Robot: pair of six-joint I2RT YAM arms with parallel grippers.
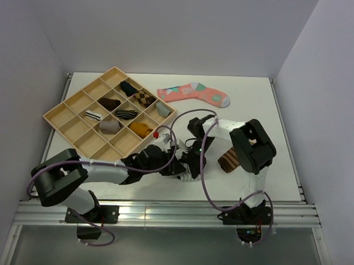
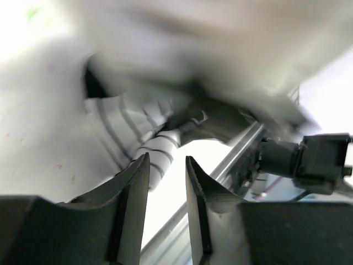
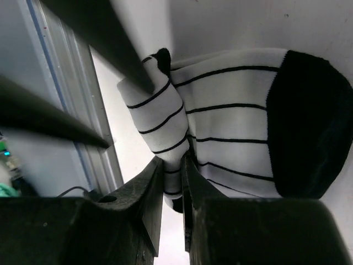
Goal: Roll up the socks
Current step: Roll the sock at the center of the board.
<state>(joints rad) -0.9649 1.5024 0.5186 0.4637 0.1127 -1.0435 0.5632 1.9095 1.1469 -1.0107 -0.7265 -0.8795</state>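
On the white table, your right pincer pinches the half-rolled white sock; left pincer is released; brown sock waits.

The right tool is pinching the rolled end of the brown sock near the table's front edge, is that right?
Not quite: it is the white sock with thin black stripes, not the brown one. The right tool pinches that sock's rolled end near the table front edge, as the right wrist view shows.
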